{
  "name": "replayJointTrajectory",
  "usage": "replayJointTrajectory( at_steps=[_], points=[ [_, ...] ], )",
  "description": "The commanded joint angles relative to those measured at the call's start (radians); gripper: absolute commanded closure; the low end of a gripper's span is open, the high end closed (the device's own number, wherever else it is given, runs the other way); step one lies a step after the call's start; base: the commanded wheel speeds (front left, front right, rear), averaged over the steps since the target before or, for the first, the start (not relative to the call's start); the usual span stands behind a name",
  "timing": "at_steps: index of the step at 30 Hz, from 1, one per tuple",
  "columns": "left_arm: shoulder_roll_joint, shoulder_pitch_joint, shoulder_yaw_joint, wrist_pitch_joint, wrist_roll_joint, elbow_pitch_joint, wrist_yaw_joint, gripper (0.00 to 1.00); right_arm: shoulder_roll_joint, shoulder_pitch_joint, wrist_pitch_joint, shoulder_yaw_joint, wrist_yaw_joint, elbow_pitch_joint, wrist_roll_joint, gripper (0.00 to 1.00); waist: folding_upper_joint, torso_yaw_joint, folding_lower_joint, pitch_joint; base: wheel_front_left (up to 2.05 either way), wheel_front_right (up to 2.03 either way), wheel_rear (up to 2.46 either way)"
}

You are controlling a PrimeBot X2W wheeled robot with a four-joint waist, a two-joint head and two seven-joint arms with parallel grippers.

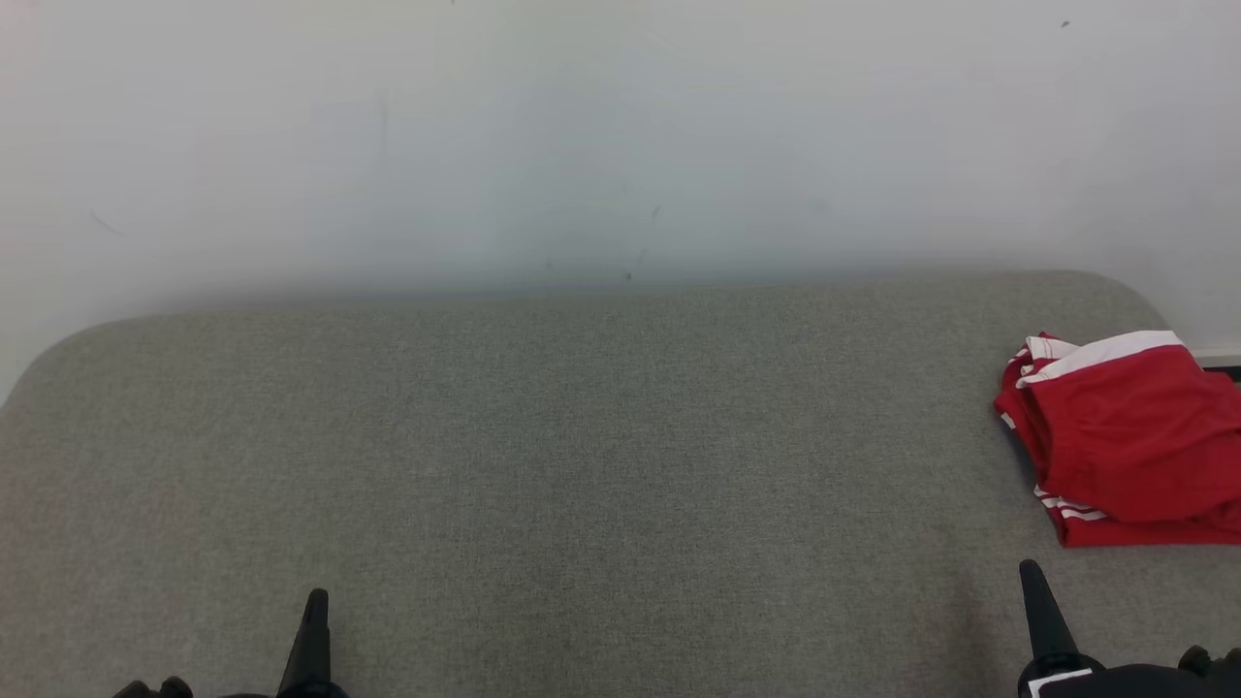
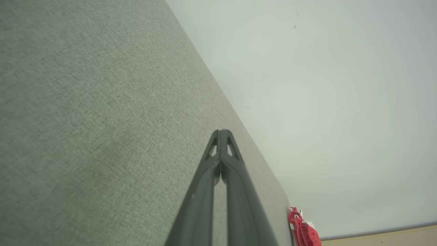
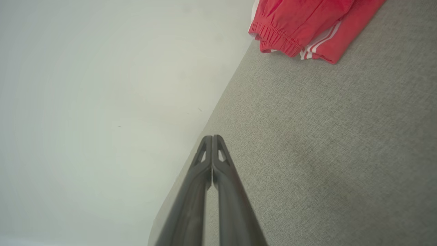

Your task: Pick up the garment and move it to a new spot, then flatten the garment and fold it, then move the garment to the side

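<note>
The garment (image 1: 1129,441) is red with white stripes and lies folded in a compact bundle at the far right of the grey fabric surface (image 1: 582,465). It also appears at the top of the right wrist view as the garment (image 3: 300,24), and as a small red patch, the garment (image 2: 302,229), low in the left wrist view. My left gripper (image 1: 316,601) is raised at the front left, shut, holding nothing. My right gripper (image 1: 1030,574) sits at the front right, just in front of the garment and apart from it, shut and empty. Each wrist view shows its own fingertips pressed together: left gripper (image 2: 221,131), right gripper (image 3: 212,137).
A pale wall (image 1: 620,136) rises directly behind the grey surface. The surface has rounded back corners, and its right edge runs beside the garment. A strip of tan upright surface shows past the surface's end in the left wrist view.
</note>
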Motion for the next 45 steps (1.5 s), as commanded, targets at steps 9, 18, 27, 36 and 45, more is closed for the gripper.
replayJointTrajectory(
  at_steps=[9, 18, 27, 36, 45],
  points=[
    [-0.001, -0.048, -0.002, 0.024, -0.101, -0.006, -0.004, 1.0, -0.001, -0.029, 0.017, -0.013, -0.001, -0.016, 0.104, 1.0, -0.0001, 0.001, -0.0001, 0.008, 0.0, 0.0, 0.0],
    [-0.002, -0.068, -0.003, 0.045, -0.181, -0.004, -0.006, 1.0, -0.001, -0.04, 0.031, -0.022, -0.001, -0.02, 0.191, 1.0, -0.0001, 0.003, -0.0001, 0.016, 0.0, 0.0, 0.0],
    [-0.002, -0.084, -0.004, 0.065, -0.259, -0.002, -0.007, 1.0, 0.0, -0.046, 0.045, -0.031, -0.002, -0.023, 0.272, 1.0, -0.0001, 0.004, -0.0001, 0.025, 0.0, 0.0, 0.0],
    [-0.003, -0.1, -0.005, 0.082, -0.331, -0.001, -0.008, 1.0, 0.0, -0.055, 0.058, -0.039, -0.002, -0.026, 0.345, 1.0, -0.0001, 0.006, -0.0001, 0.033, 0.0, 0.0, 0.0],
    [-0.003, -0.111, -0.006, 0.097, -0.389, 0.0, -0.01, 1.0, 0.0, -0.058, 0.067, -0.046, -0.002, -0.029, 0.407, 1.0, -0.0001, 0.007, -0.0001, 0.041, 0.0, 0.0, 0.0]
  ],
)
